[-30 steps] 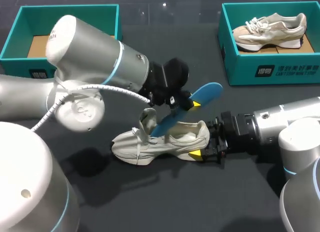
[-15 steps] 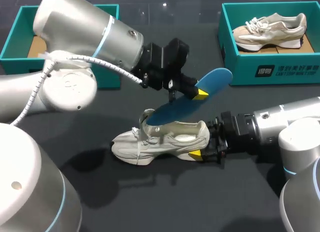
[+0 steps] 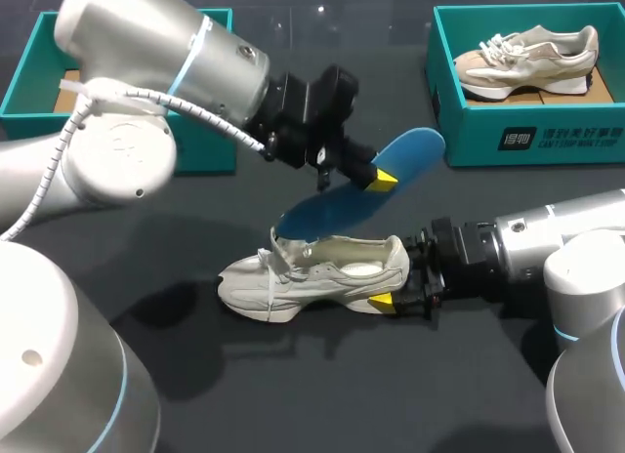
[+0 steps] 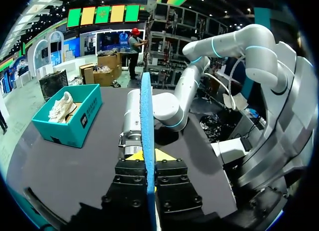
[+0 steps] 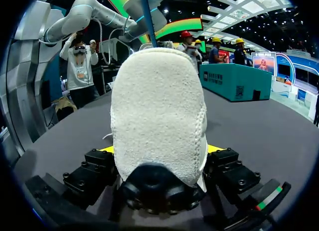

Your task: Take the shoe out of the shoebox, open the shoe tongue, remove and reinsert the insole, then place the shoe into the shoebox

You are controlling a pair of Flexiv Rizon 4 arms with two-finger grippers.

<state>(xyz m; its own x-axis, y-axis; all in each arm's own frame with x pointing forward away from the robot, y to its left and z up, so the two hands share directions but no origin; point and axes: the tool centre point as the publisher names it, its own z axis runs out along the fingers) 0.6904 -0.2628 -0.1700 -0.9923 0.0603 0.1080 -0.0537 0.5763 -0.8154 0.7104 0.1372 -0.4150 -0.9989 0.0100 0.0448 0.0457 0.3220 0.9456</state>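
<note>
A pale grey-white shoe (image 3: pixel 312 272) lies on its sole on the dark table, toe toward my left side. My right gripper (image 3: pixel 400 275) is shut on the shoe's heel (image 5: pixel 158 111), one finger on each side of it. My left gripper (image 3: pixel 376 175) hangs above the shoe, shut on a blue insole (image 3: pixel 356 194). The insole slants down from the gripper, and its lower end hangs just over the shoe's opening. In the left wrist view the insole (image 4: pixel 147 121) shows edge-on between the fingers of the left gripper (image 4: pixel 148 156).
A teal shoebox (image 3: pixel 518 141) at the back right holds a second, beige shoe (image 3: pixel 532 58). Another teal shoebox (image 3: pixel 34 72) stands at the back left, partly hidden by my left arm.
My left gripper has risen and swung back, drawing the blue insole up out of the shoe. The right gripper and the shoe have stayed put.
</note>
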